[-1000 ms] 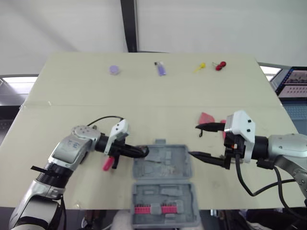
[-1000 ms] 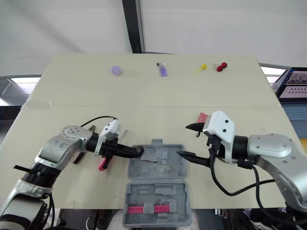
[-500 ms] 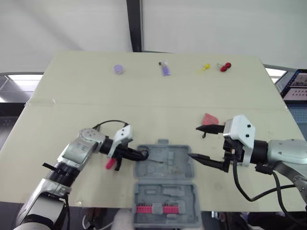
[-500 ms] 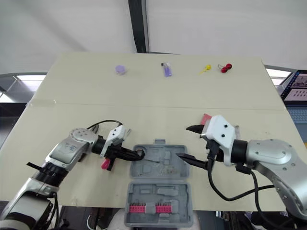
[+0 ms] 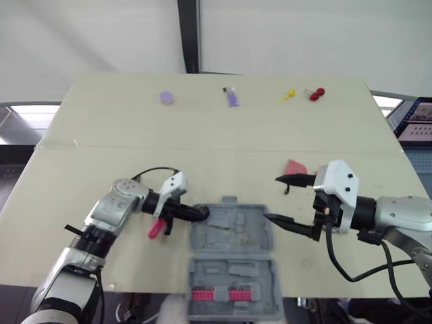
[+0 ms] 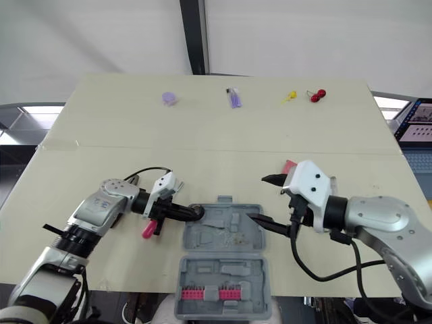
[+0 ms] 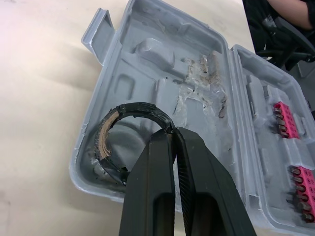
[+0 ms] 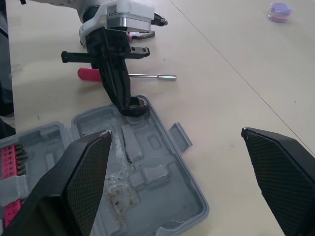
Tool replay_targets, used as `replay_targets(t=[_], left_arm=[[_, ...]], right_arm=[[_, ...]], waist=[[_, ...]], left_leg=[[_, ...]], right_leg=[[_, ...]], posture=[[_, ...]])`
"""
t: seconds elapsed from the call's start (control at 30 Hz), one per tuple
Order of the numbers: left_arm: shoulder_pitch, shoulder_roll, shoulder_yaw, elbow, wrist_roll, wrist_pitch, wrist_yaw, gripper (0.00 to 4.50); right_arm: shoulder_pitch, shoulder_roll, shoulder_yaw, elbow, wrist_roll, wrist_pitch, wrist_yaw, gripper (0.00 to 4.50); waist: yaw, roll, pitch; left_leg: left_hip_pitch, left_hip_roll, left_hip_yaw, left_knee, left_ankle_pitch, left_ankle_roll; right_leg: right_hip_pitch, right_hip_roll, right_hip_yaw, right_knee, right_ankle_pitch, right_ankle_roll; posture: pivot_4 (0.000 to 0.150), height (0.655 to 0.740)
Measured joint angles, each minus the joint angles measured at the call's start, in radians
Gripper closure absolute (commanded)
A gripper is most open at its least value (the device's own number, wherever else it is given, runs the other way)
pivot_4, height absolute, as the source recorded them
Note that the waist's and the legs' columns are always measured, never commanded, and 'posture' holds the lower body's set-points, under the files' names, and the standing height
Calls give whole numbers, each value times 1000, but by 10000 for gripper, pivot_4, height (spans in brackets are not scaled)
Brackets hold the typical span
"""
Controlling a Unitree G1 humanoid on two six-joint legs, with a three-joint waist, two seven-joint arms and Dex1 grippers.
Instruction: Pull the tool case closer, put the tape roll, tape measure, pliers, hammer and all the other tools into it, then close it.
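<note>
Left wrist view: the left gripper (image 7: 170,132) pinches the tape roll (image 7: 135,107) by its rim, at the tool case (image 7: 147,73) corner, ready for release; the right gripper (image 5: 274,198) hangs wide open alongside

One tool case (image 5: 228,233), grey, on one table (image 5: 202,148). One tape roll (image 7: 129,129). One pink-handled screwdriver (image 8: 89,73). Two pink bit strips (image 7: 285,119) in the case's lid. One pink-red item (image 5: 293,167), too small to name. Four small things along the table's far edge: one purple disc (image 6: 169,98), one purple oblong piece (image 6: 233,96), one yellow piece (image 6: 289,96), and one red piece (image 6: 315,95) with two round ends.
</note>
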Motion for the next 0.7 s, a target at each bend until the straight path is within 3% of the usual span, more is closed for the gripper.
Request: replay_targets(t=[0.7], left_arm=[[-8,-25,-3,36,46,-28,-3,44754]], right_arm=[[-5,1,8,-18,12,2,-19,0]], waist=[[0,0,0]], left_leg=[[0,0,0,0,0,0]], right_leg=[[0,0,0,0,0,0]], posture=[[1500,7400]])
